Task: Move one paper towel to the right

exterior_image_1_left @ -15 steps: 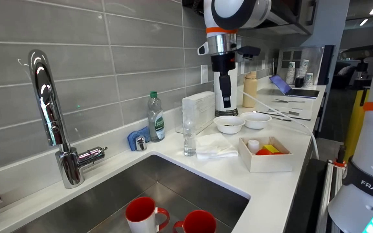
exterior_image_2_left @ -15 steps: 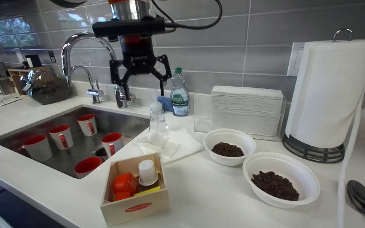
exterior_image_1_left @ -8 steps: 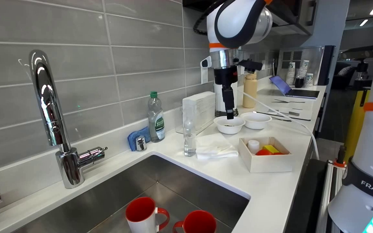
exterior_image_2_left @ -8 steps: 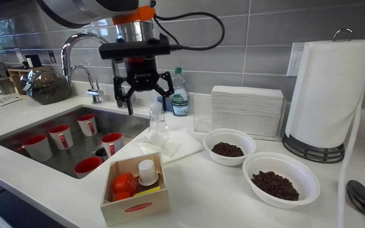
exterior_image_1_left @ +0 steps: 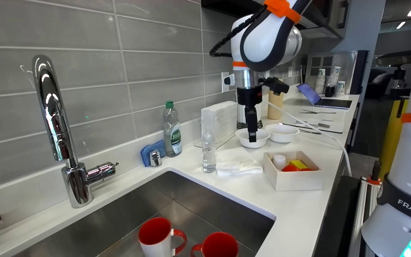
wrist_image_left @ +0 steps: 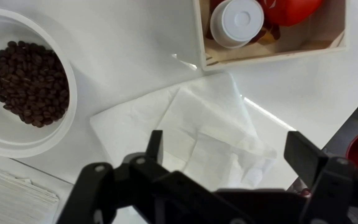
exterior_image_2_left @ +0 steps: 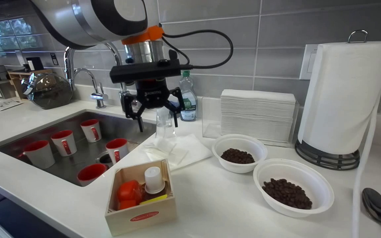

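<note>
Grey tiles [exterior_image_2_left: 289, 26] back the white bench [exterior_image_2_left: 207, 205]. The paper towel [exterior_image_2_left: 192, 150] lies there just beside the wooden box [exterior_image_2_left: 124, 224] — limp, its white layers overlapping. Higher than the box hangs the pincer [exterior_image_2_left: 158, 128] — released, fingers spread well apart, with the towel below.

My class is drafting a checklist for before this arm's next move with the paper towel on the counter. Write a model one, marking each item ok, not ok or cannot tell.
1. Gripper open, holding nothing: ok.
2. Paper towel in wrist view: ok, partly hidden.
3. Gripper down at the towel: not ok, it hangs above.
4. Only one sheet there: cannot tell; overlapping layers show.
5. Towel apart from the bowl: ok, a gap shows.
6. Towel free of the clear bottle: cannot tell; contact is unclear.
</note>
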You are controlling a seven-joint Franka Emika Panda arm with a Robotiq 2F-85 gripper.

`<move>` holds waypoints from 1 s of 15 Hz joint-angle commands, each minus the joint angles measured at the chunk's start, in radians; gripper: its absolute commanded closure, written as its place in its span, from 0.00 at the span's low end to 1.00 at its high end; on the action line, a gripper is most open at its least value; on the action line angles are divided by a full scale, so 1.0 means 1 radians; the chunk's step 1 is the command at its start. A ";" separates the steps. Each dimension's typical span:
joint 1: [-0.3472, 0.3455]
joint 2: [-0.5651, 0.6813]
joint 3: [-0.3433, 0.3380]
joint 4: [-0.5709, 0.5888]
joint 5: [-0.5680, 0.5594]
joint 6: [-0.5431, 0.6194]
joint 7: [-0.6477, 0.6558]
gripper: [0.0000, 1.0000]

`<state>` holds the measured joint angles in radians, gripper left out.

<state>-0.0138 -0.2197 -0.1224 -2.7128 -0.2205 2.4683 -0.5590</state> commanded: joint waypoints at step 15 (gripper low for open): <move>-0.026 0.407 0.002 0.121 -0.171 0.328 0.312 0.00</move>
<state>-0.0394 0.1209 -0.1135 -2.6370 -0.3287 2.7735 -0.3113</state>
